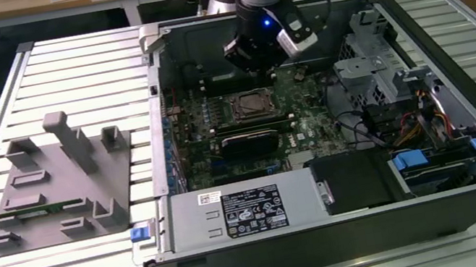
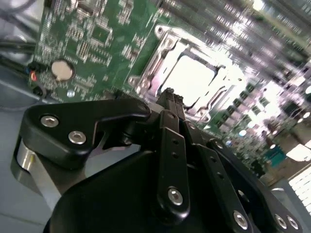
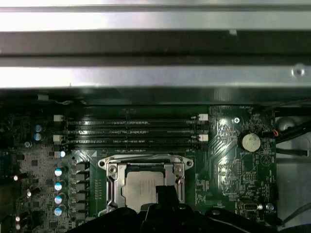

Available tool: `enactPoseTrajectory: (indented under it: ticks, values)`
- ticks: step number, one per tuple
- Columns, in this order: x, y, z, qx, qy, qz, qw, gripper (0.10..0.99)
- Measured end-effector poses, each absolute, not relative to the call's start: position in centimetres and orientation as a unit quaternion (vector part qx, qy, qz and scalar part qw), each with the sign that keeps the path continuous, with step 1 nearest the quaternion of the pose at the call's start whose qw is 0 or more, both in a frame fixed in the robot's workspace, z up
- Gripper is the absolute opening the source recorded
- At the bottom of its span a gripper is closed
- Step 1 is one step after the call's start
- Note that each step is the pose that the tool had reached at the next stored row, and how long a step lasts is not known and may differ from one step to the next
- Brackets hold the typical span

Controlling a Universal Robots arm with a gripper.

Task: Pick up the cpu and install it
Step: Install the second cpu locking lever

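Observation:
The cpu (image 3: 142, 186), a pale silvery square, lies flat inside the metal socket frame (image 3: 111, 180) on the green motherboard (image 3: 228, 165). In the second wrist view the cpu (image 2: 193, 77) shines bright within the same frame. My gripper (image 2: 169, 95) hangs just above the socket's near edge, its black fingers together with nothing between them. In the exterior view my gripper (image 1: 262, 63) is inside the open computer case, above and slightly behind the socket (image 1: 250, 105).
The grey plastic holder (image 1: 51, 188) rests on the slatted table at the exterior view's left, a green memory stick (image 1: 57, 205) lying on it. Memory slots (image 3: 131, 131), a coin battery (image 3: 250, 141), the drive cage (image 1: 373, 65) and cables (image 1: 412, 121) crowd the case.

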State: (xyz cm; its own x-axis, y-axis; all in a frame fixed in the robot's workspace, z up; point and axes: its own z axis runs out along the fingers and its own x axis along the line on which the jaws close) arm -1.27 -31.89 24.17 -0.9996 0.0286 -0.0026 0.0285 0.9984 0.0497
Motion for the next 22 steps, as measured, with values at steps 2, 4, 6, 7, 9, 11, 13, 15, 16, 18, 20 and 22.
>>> enactPoseTrajectory:
  ticks: [2, 4, 6, 7, 9, 11, 13, 15, 16, 18, 20, 22]
  values:
    - [-1.3, -32.4, 24.2, 0.014, 1.0, 0.026, 0.001, 0.106]
    - [-1.3, -32.9, 24.2, 0.014, 1.0, 0.028, 0.0, 0.106]
    - [-1.3, -33.5, 24.1, 0.014, 0.999, 0.029, 0.0, 0.106]
    - [-1.3, -33.9, 24.1, 0.014, 0.999, 0.029, 0.0, 0.106]
    - [-1.3, -34.5, 24.1, 0.014, 0.999, 0.029, -0.001, 0.106]
    - [-1.3, -35.0, 24.1, 0.014, 0.999, 0.029, -0.001, 0.106]
    - [-1.3, -35.6, 24.1, 0.014, 0.999, 0.029, -0.001, 0.106]
    - [-1.3, -35.9, 24.1, 0.014, 0.999, 0.029, -0.001, 0.106]
    - [-1.4, -36.1, 24.0, 0.014, 0.999, 0.029, -0.001, 0.106]
    - [-2.0, -36.2, 24.0, 0.014, 0.999, 0.029, -0.001, 0.106]
    - [-2.5, -36.4, 23.9, 0.014, 0.999, 0.029, -0.001, 0.106]
    - [-2.7, -36.7, 23.9, 0.014, 0.999, 0.029, -0.001, 0.106]
